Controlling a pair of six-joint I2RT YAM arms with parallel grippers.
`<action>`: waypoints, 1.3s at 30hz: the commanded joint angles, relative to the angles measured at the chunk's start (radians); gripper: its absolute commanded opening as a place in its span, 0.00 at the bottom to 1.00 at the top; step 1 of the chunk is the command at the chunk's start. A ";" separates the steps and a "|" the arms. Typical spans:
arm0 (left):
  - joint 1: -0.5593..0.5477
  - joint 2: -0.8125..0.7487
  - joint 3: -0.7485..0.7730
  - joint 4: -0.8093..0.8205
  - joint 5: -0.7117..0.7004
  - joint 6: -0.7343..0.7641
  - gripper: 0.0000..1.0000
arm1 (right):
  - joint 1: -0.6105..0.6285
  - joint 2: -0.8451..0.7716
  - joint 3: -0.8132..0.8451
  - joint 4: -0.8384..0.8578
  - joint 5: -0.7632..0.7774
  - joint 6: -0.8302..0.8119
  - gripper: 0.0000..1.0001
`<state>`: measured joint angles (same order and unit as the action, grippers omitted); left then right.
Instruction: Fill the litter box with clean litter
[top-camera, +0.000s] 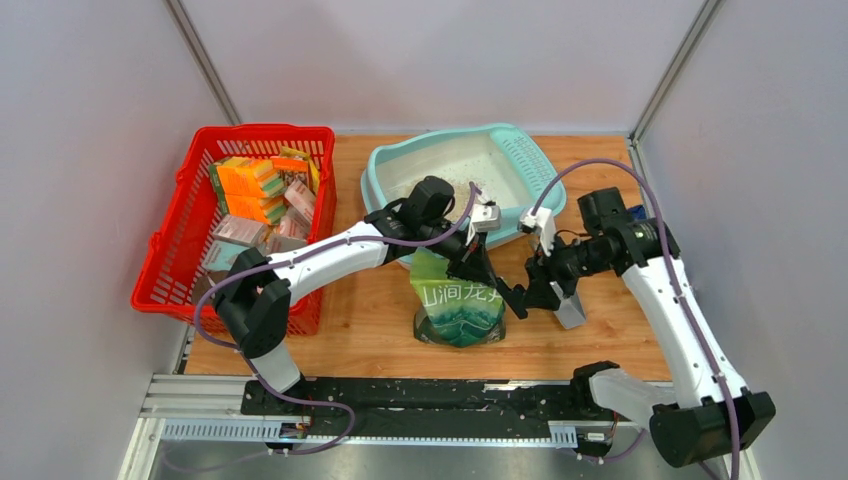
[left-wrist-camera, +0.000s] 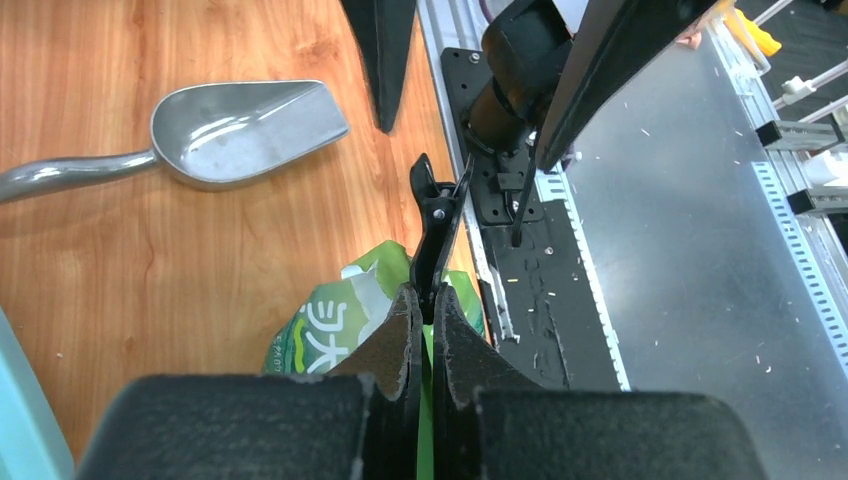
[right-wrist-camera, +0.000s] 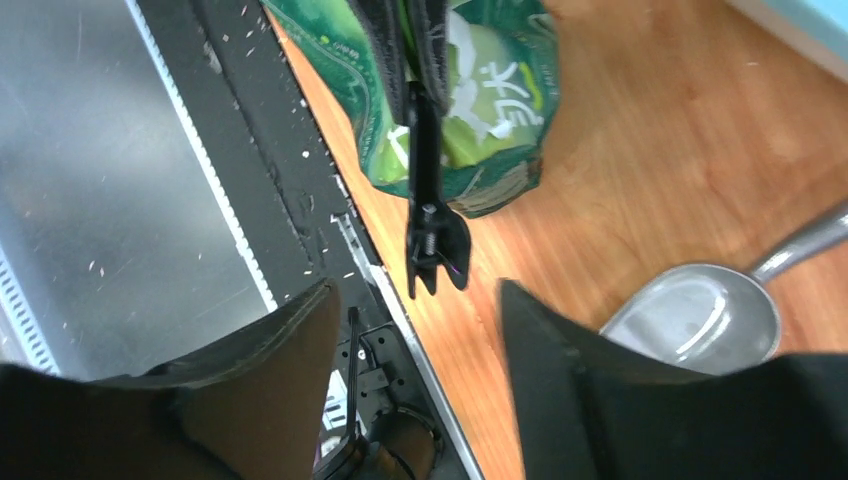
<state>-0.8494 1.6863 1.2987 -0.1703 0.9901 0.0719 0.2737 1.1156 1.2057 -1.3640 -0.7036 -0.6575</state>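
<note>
The light-teal litter box (top-camera: 392, 170) sits at the back centre, whitish inside with a perforated panel at its right end. Some tan litter shows inside. A green printed bag (top-camera: 458, 310) stands in front of it, with a black clip (left-wrist-camera: 437, 225) on its top edge. My left gripper (top-camera: 475, 262) is shut on the bag's top, the clip sticking out past the fingertips (left-wrist-camera: 405, 310). My right gripper (top-camera: 520, 298) is open and empty just right of the bag; the clip (right-wrist-camera: 432, 240) hangs just in front of its fingers (right-wrist-camera: 290, 340).
A grey metal scoop (top-camera: 568, 308) lies on the wooden table right of the bag, also in the left wrist view (left-wrist-camera: 240, 125) and right wrist view (right-wrist-camera: 700, 320). A red mesh basket (top-camera: 240, 225) of packets stands at the left. The black rail (top-camera: 420, 395) runs along the near edge.
</note>
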 joint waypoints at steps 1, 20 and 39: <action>0.000 -0.010 -0.015 -0.009 -0.007 0.026 0.00 | -0.109 -0.091 0.019 0.049 -0.085 0.025 0.69; 0.010 -0.013 -0.035 0.038 0.007 -0.020 0.00 | -0.154 -0.011 -0.097 0.108 -0.249 0.022 0.67; 0.012 -0.005 -0.033 0.051 0.009 -0.038 0.00 | -0.154 -0.008 -0.132 0.121 -0.250 -0.002 0.42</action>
<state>-0.8421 1.6848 1.2762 -0.1249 1.0084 0.0319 0.1230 1.1072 1.0714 -1.2739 -0.9241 -0.6445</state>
